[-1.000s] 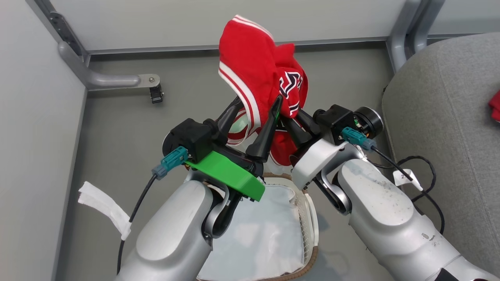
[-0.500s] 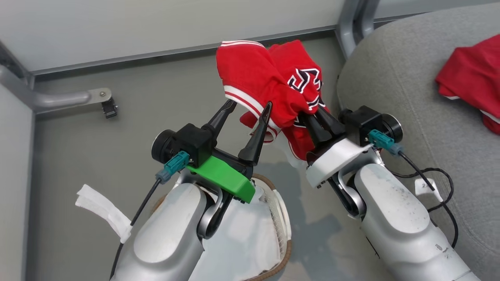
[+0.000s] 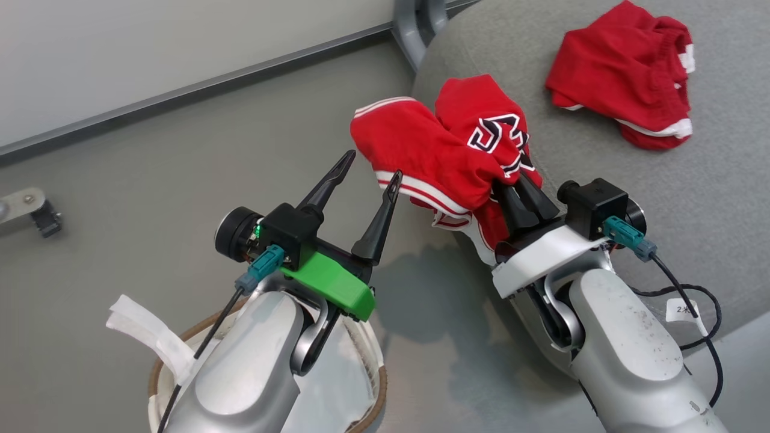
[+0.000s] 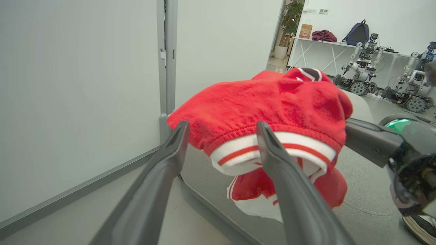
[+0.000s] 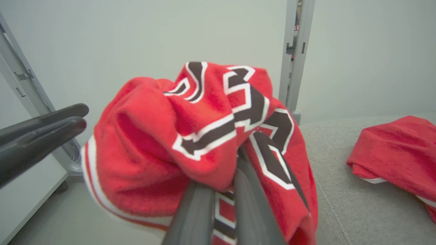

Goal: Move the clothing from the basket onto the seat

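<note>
The right gripper (image 3: 522, 191) is clamped on the jersey (image 3: 433, 150), its fingertips buried in the folds. The bundle hangs at the edge of the seat (image 3: 692, 198), part over the cushion and part over the floor (image 3: 150, 180). The left gripper (image 3: 373, 165) stands spread wide and empty just off that edge, one finger close beside the jersey's striped hem; whether it touches is hard to tell. The shorts (image 3: 625, 96) lie crumpled further in on the seat, with bare cushion between them and the jersey. The basket (image 3: 378, 385), well off the seat, is mostly hidden by the left forearm (image 3: 240, 373) and cut off at the bottom.
</note>
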Robot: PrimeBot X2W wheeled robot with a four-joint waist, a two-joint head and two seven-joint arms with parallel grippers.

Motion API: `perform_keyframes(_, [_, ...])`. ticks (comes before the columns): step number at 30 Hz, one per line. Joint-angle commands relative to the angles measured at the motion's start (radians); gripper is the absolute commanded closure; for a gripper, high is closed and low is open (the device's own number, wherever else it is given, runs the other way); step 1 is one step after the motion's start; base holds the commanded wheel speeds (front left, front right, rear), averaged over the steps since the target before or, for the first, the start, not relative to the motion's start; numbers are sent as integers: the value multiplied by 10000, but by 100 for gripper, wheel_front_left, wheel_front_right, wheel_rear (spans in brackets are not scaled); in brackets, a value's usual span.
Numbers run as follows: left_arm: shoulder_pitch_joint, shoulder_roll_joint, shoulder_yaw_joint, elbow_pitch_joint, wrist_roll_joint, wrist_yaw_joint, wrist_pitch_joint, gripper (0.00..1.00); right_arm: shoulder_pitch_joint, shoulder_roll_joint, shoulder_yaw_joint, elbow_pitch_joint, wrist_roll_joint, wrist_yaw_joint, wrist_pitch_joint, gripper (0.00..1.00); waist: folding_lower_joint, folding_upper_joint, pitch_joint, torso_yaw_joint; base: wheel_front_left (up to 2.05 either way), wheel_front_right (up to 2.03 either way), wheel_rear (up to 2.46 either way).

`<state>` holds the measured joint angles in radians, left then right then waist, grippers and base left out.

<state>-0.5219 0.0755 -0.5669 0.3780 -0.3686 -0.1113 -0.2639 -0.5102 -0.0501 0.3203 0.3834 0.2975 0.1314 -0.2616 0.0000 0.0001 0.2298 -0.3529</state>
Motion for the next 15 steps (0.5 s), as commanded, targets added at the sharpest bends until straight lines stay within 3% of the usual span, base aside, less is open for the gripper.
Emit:
perform_keyframes(1, [160,70,8,25,74,-45,-6,0,180,-17,-61,-139,86,-14,-51,100,0,-1,219,-1008,0,0,0])
perform_keyframes(8, [268,85,-42,136,178,-115,-6,0,587,-17,-369,-466,163,-14,-51,100,0,-1,374,-1804,0,0,0])
perform_keyframes(15, [380,66,-146,230,301,-157,-6,0,562,-14,-987,-460,-182,-14,-51,100,0,-1,602,-1879,0,0,0])
